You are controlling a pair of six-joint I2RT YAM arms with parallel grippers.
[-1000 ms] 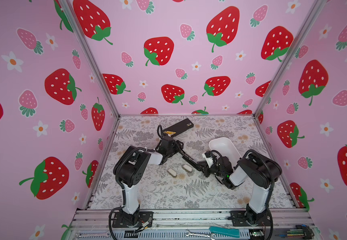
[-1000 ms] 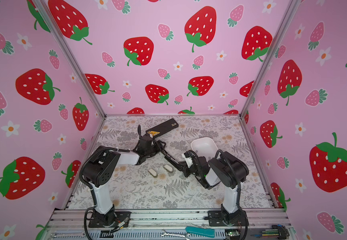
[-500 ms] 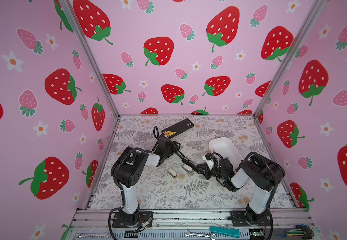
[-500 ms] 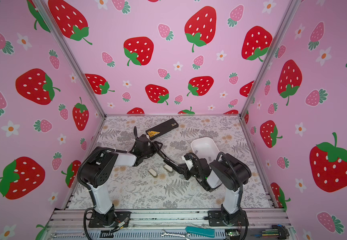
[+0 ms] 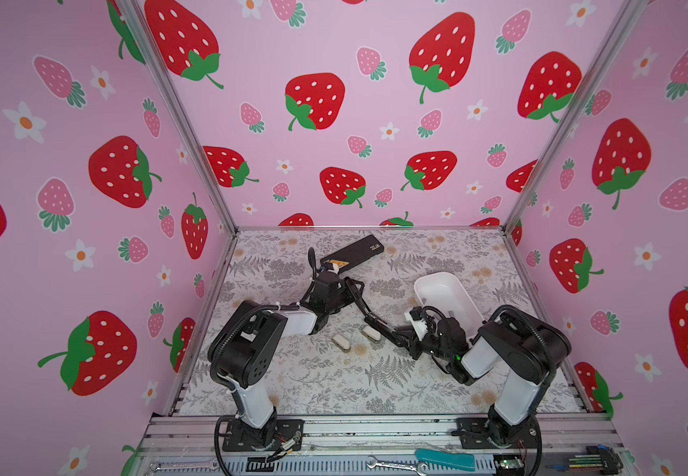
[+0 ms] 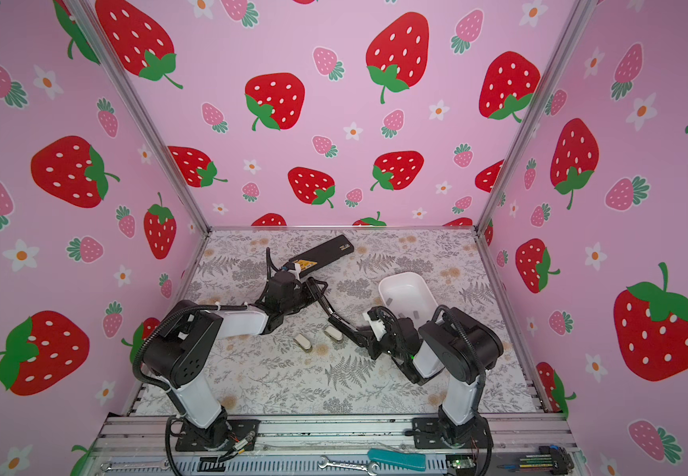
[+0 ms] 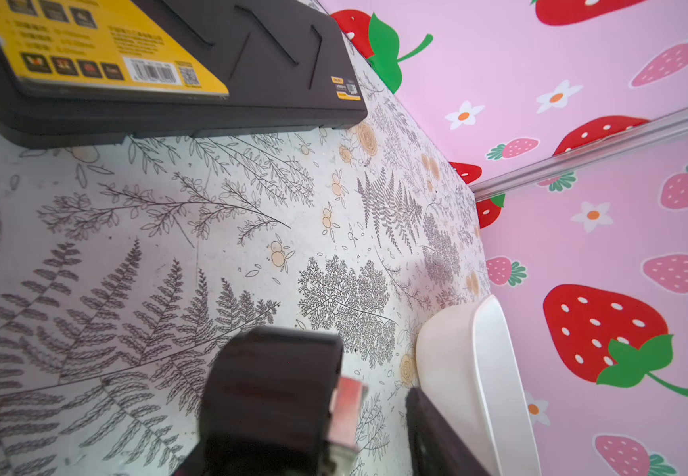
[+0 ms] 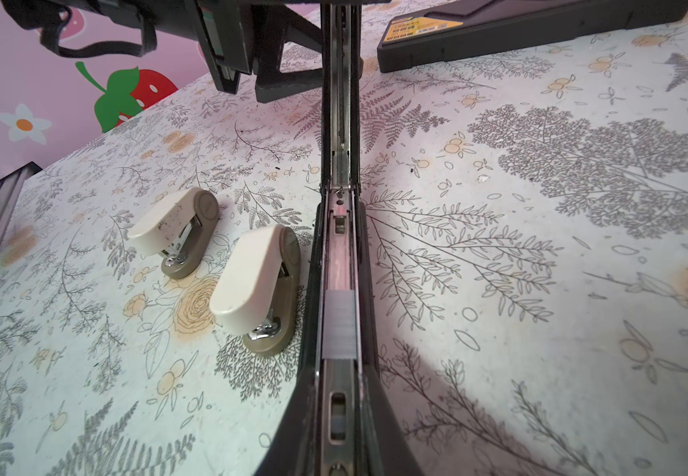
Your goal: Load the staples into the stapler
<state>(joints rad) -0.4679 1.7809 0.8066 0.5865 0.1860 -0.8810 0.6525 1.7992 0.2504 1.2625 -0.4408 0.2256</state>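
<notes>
A long black stapler [image 5: 369, 315] lies opened out on the mat, its metal channel [image 8: 338, 255] facing up. One grey strip of staples [image 8: 337, 325] sits in that channel. More staples [image 6: 389, 302] lie in the white tray [image 5: 432, 275]. My right gripper [image 5: 402, 338] is shut on the stapler's near end, its fingers [image 8: 292, 432] flanking the body. My left gripper [image 5: 344, 288] is at the far end by the raised lid [image 8: 288, 78]. In the left wrist view a black end piece with a metal tip [image 7: 346, 412] stands between its jaws [image 7: 379, 416], with mat showing in the gap.
Two small beige staplers [image 5: 341, 342] [image 5: 371, 333] lie just left of the black one. A flat black box with a yellow label [image 5: 352, 252] rests at the back. The tray's wall [image 7: 457, 371] is close to the left gripper. Wrenches and a teal-handled tool [image 5: 445, 458] lie on the front rail.
My left gripper's jaws have narrowed and its wrist has shifted slightly at the stapler's far end. The right arm and the stapler's base have moved slightly toward the front right.
</notes>
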